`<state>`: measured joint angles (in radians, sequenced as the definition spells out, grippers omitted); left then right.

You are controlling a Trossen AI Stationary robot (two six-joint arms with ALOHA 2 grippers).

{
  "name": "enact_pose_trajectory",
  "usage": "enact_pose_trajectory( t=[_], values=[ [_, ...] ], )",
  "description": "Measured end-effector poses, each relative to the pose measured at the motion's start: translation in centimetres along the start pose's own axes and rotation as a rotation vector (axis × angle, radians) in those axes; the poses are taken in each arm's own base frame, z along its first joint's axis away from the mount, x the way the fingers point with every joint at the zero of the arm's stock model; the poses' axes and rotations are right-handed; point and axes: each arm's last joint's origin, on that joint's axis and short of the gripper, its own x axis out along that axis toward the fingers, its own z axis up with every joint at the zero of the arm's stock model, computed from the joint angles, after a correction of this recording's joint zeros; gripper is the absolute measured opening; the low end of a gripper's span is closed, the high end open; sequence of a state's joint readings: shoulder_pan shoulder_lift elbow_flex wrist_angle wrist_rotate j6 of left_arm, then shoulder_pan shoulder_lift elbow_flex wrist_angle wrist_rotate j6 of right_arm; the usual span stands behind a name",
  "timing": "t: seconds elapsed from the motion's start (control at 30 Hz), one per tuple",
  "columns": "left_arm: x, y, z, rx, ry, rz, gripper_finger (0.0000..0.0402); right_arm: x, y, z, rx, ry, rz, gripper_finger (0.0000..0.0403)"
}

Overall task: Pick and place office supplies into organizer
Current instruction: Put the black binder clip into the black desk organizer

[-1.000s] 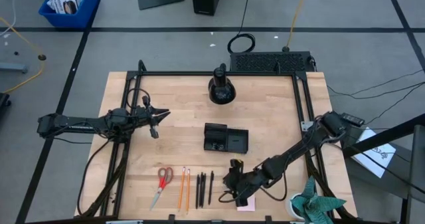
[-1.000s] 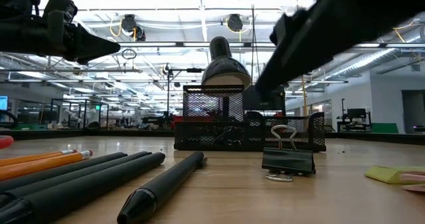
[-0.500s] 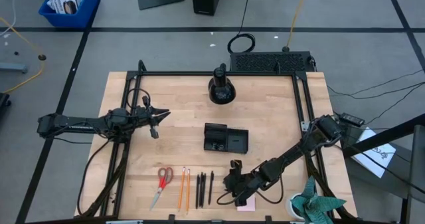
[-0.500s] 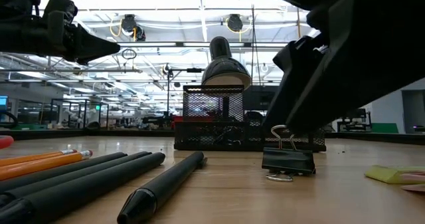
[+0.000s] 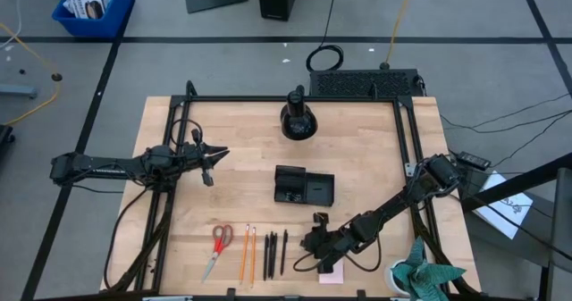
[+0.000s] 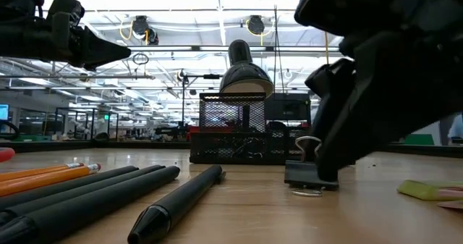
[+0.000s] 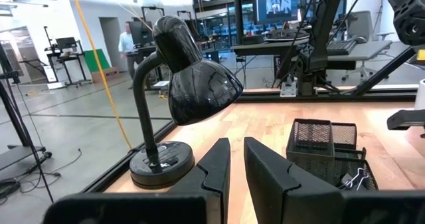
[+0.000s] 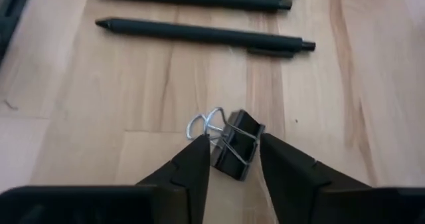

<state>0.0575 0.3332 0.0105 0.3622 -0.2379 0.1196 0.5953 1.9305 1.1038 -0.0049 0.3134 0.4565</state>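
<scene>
Supplies mostly lie unsorted on the table [image 5: 375, 158]: scissors [image 5: 217, 247], pencils [image 5: 248, 252], pens [image 5: 275, 250], sticky pad [image 5: 332, 271]. Right gripper [image 8: 230, 161] straddles a black clip [image 8: 234, 144], fingers not yet clenched. Left gripper [image 7: 236, 161] waits nearly closed, empty, away from the organizer [image 5: 304, 186].

Robotics lab: workbenches [image 7: 279, 48], monitors [image 7: 273, 1], ceiling strip lights [image 6: 181, 16].

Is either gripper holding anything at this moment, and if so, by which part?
Nothing is firmly held. The right gripper straddles the black binder clip at its body, not yet clamped. The left gripper holds nothing.
</scene>
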Motion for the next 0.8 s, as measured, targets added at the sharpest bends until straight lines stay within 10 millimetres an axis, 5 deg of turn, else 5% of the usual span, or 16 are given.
enact_pose_trajectory(
  t=[0.6, 0.8],
  values=[
    [0.0, 0.0, 0.0, 0.002, 0.0, 0.0, 0.0051, 0.15, -0.28, 0.57, -0.011, -0.032, 0.017, 0.0087],
    [0.0, 0.0, 0.01, 0.001, 0.0, 0.0, 0.0051, 0.13, -0.39, 0.74, -0.005, -0.031, 0.03, 0.0029]
  ],
)
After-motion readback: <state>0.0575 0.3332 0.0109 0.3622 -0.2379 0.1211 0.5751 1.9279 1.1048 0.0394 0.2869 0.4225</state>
